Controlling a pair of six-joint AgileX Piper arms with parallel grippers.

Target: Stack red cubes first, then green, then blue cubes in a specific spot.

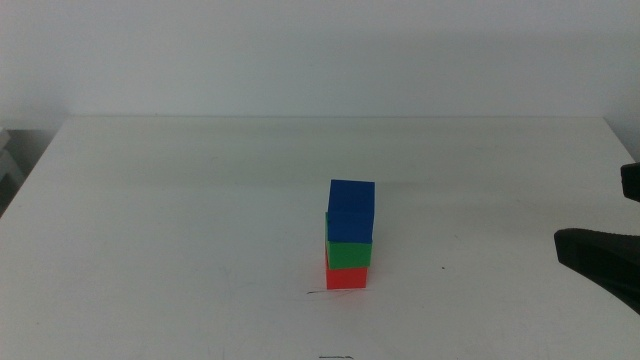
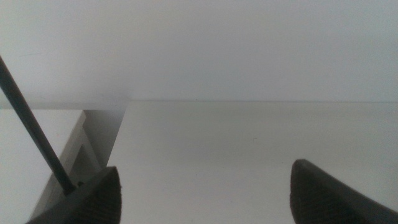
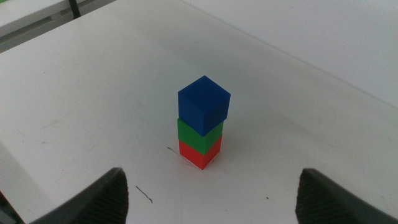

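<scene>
1. The tower is up: the red cube (image 1: 346, 277) sits on the counter (image 1: 180, 220), the green cube (image 1: 349, 253) on top of it, and the blue cube (image 1: 351, 210) on top of that, right by a thin dark scratch (image 1: 316, 292) on the surface.
2. The right gripper (image 3: 211, 199) has its fingers (image 3: 102, 196) spread wide and holding nothing, with the stack out ahead of them and well clear; in the middle view it shows only at the right edge.
3. The left gripper (image 2: 205, 193) is likewise released, fingers apart, looking across bare counter with no cube in front of it.
4. The blue cube looks turned a little off the green one beneath it (its corner seems to overhang), so I'd guess a jolt to the counter could tip it.
5. The bigger risk, to my eye, is the right arm: any sweep forward with those spread fingers would knock the whole column over.
</scene>
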